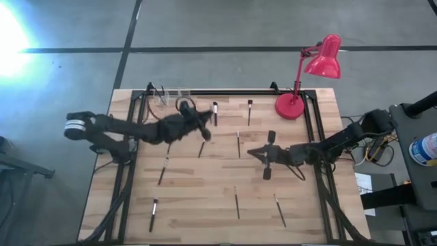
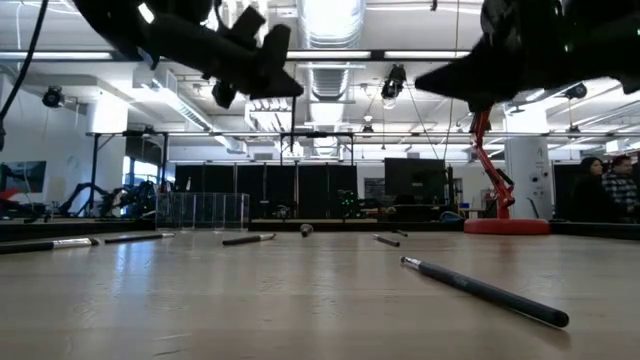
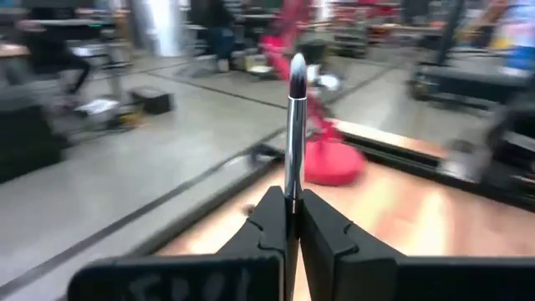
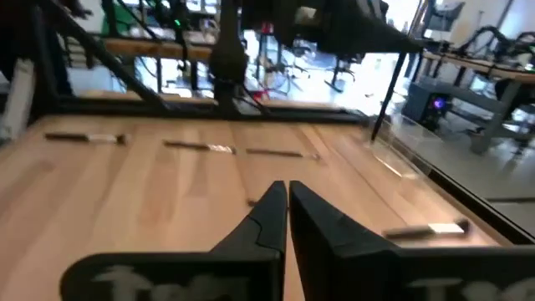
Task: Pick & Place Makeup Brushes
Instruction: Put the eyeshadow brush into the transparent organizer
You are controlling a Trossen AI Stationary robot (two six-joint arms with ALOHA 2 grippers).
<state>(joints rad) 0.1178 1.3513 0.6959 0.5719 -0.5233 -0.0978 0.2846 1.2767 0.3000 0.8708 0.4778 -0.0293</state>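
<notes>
My left gripper (image 1: 204, 130) hangs above the far left part of the table, high over it in the low view (image 2: 272, 62). It is shut on a makeup brush (image 3: 292, 125) with a silvery ferrule and a dark bristle tip. My right gripper (image 1: 250, 152) hovers over the table's middle right. It is shut and holds nothing in its wrist view (image 4: 282, 191). Several other brushes lie flat on the wood, such as one at the far side (image 1: 215, 113), one in the middle (image 1: 238, 144) and one near the front edge (image 2: 487, 290). My left gripper pinches the brush between its two fingers (image 3: 272, 221) on the dark handle just behind the ferrule (image 3: 290, 188). The brush runs along the fingers. Its ferrule and bristle tip (image 3: 297, 68) stick out past the fingertips. It is lifted clear of the table.
A clear acrylic holder (image 1: 168, 96) stands at the table's far left edge. A red desk lamp (image 1: 293, 104) stands at the far right corner. Black rails (image 1: 311, 130) run along the table's sides. People show beyond the table in the low view (image 2: 605, 190).
</notes>
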